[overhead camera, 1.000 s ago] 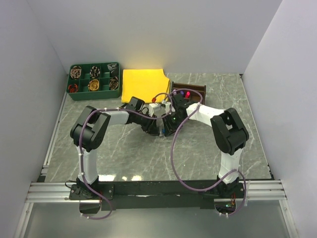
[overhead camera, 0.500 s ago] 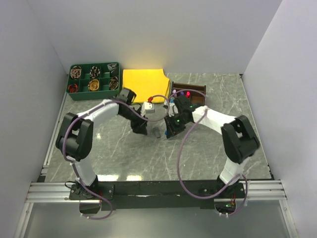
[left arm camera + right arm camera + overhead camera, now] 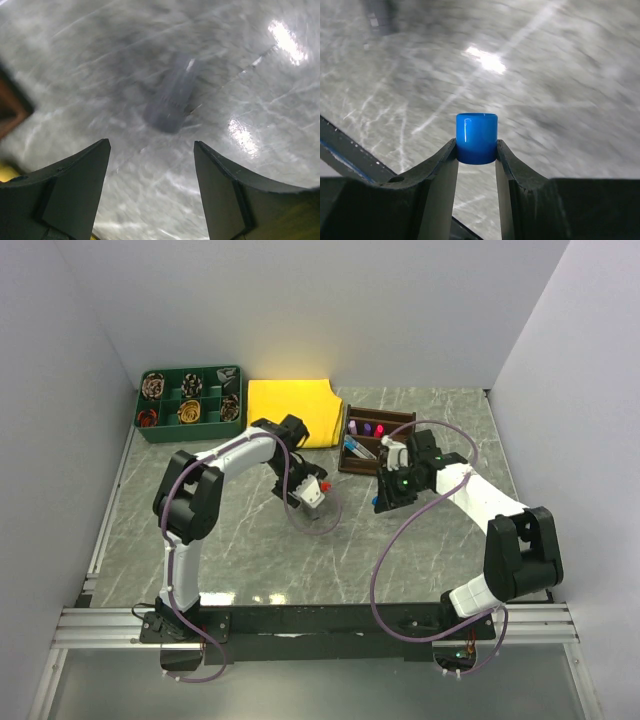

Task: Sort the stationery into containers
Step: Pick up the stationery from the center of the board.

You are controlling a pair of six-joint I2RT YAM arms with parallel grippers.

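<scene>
Right pincer (image 3: 476,150) is pinching a blue-capped marker (image 3: 476,136) near the organiser (image 3: 385,417); left pincer (image 3: 150,145) is spread wide over a blurry greyish marker (image 3: 172,97) lying on the bench (image 3: 250,75), not touching either finger.

Overhead camera looks down; both wrist cameras sit close above the table (image 3: 250,550).

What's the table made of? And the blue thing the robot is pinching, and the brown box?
The table looks like polished grey-green marble or a marble-print sheet: pale veins, shiny lamp glare. The blue cap looks like smooth glossy plastic: a bright streak runs down its side. The brown box looks like dark matte wood, but it shows small.
</scene>
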